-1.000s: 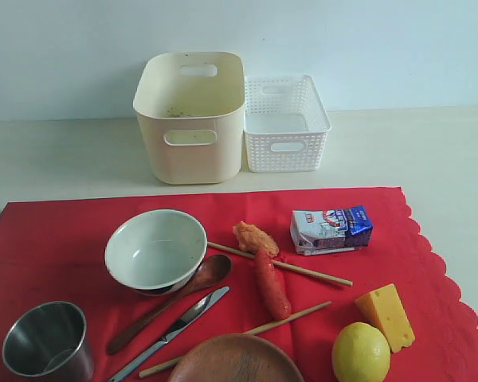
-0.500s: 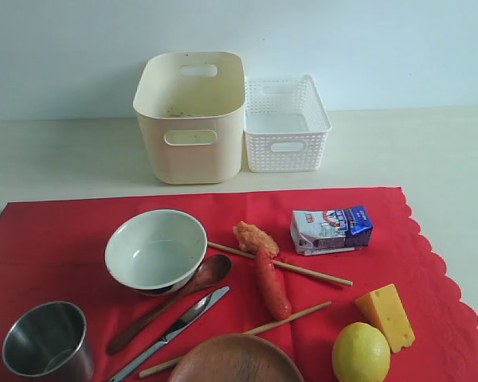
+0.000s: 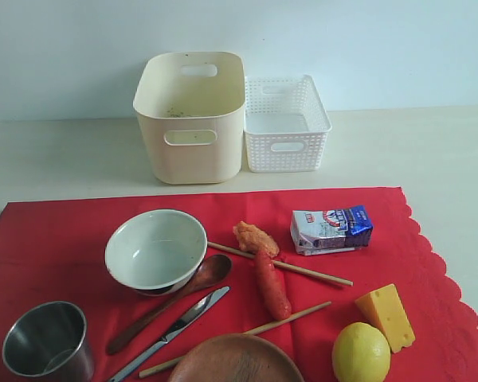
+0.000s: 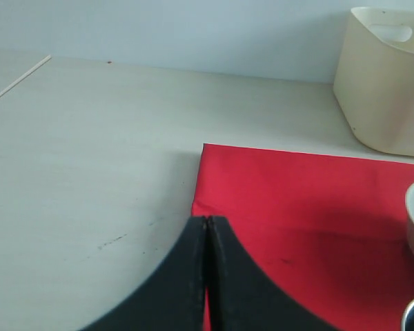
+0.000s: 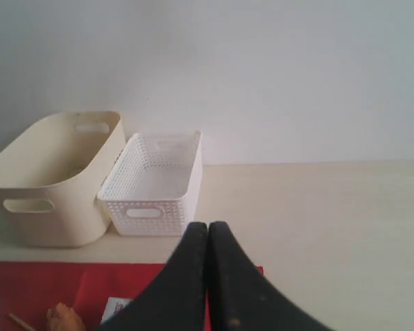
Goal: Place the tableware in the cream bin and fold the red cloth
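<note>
The red cloth (image 3: 56, 231) lies flat on the table. On it are a white bowl (image 3: 155, 251), a steel cup (image 3: 48, 340), a wooden spoon (image 3: 171, 301), a metal knife (image 3: 171, 330), two chopsticks (image 3: 307, 272) and a brown plate (image 3: 236, 360). The cream bin (image 3: 190, 115) stands behind the cloth. Neither arm shows in the exterior view. My left gripper (image 4: 207, 221) is shut and empty above the cloth's left corner (image 4: 262, 179). My right gripper (image 5: 208, 226) is shut and empty, facing the white basket's right edge.
A white lattice basket (image 3: 286, 122) stands right of the bin. A sausage (image 3: 271, 284), an orange food piece (image 3: 253, 237), a milk carton (image 3: 331, 229), cheese (image 3: 385, 315) and a lemon (image 3: 360, 352) also lie on the cloth. A wall rises behind the table.
</note>
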Tool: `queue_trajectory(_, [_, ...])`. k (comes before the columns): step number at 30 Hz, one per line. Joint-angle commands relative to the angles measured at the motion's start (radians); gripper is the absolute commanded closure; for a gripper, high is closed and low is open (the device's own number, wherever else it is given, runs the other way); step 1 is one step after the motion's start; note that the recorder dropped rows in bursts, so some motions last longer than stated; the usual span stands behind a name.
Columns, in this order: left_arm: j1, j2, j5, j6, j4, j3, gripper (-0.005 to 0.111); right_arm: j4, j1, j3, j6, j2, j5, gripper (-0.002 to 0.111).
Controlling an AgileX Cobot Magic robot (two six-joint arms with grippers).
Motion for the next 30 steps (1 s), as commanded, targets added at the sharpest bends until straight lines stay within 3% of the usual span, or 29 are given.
queue_trajectory(1, [-0.005,-0.006,-0.006,0.000,0.006,-0.001,0.106,0.128,0.001,-0.112,-0.202,0.203,0.076,0.108])
queue_trajectory(4, [-0.005,-0.006,-0.006,0.000,0.006,-0.001,0.106,0.207,0.001,-0.186,-0.340,0.360,0.162,0.103])
queue_trajectory(11, [-0.005,-0.006,-0.006,0.000,0.006,-0.001,0.106,0.232,0.066,-0.328,-0.764,0.705,0.251,0.070])
queue_trajectory(20, [-0.005,-0.006,-0.006,0.000,0.006,-0.001,0.106,0.157,0.141,-0.486,-0.965,0.992,0.289,0.033])
queue_trajectory(30, [-0.005,-0.006,-0.006,0.000,0.006,-0.001,0.106,-0.197,0.246,-0.658,-0.961,1.196,0.379,0.027])
